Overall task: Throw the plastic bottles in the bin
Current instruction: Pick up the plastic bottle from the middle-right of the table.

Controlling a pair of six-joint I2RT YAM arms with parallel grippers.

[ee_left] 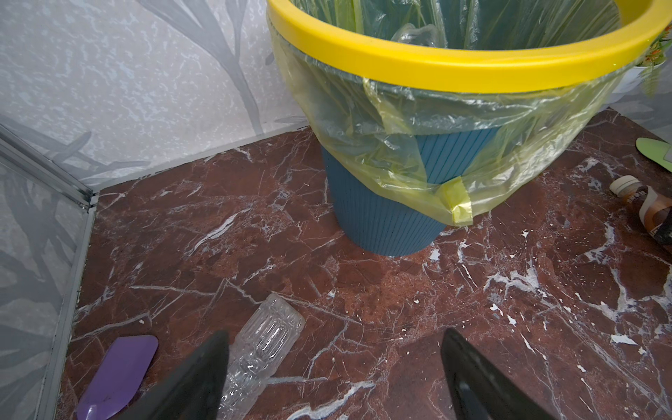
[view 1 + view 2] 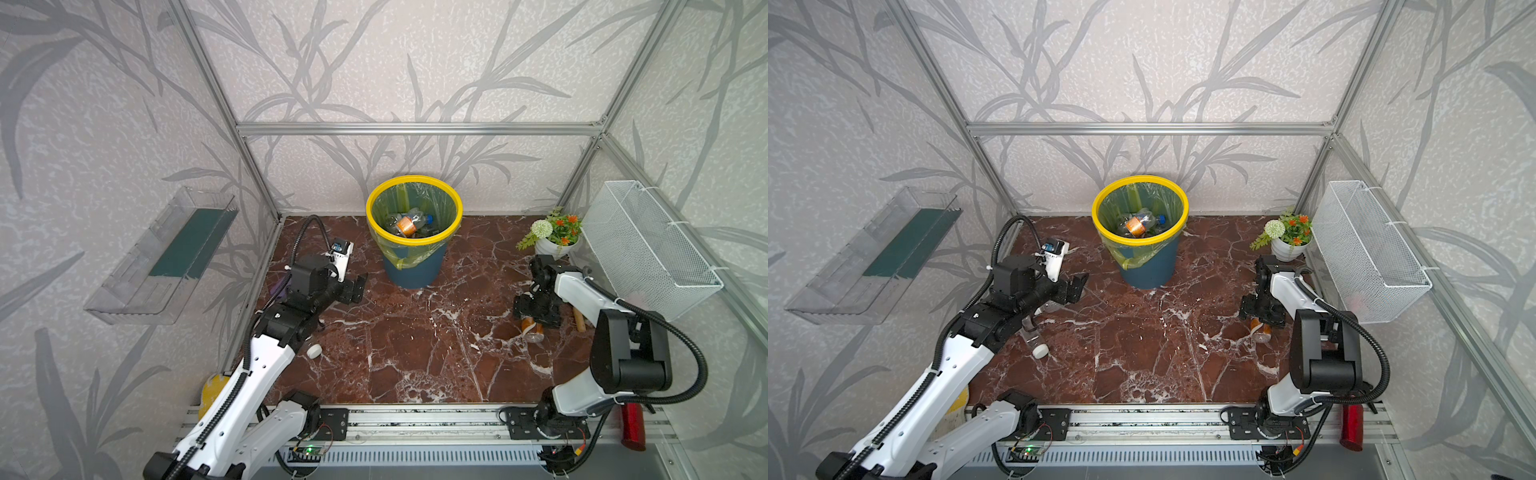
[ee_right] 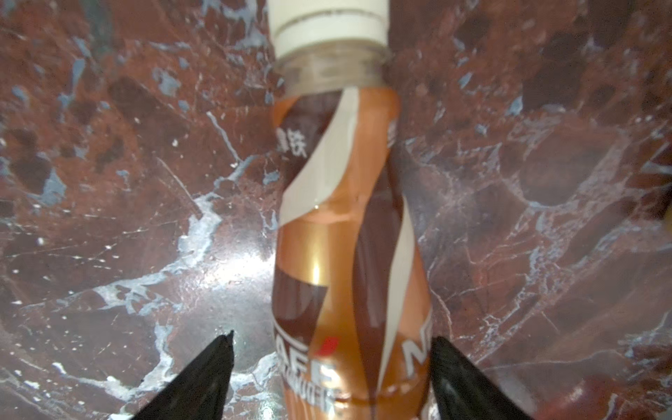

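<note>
The bin (image 2: 415,179), dark blue with a yellow rim and a yellow-green liner, stands at the back centre and holds several plastic bottles (image 2: 406,224). A brown-labelled bottle (image 3: 342,236) with a white cap lies on the marble floor at the right. My right gripper (image 3: 331,340) is low over it and open, with the bottle between its fingers: one finger touches the label, and a gap shows at the other. A clear ribbed bottle (image 1: 265,338) lies under my left arm. My left gripper (image 1: 335,336) hangs open and holds nothing, with that bottle beside one finger.
A potted plant (image 2: 552,237) and a white mesh basket (image 2: 648,245) are at the right wall. A clear tray (image 2: 162,257) hangs on the left wall. A purple scoop (image 1: 116,378), a wooden handle (image 2: 579,320) and a red cylinder (image 2: 631,424) lie near the edges.
</note>
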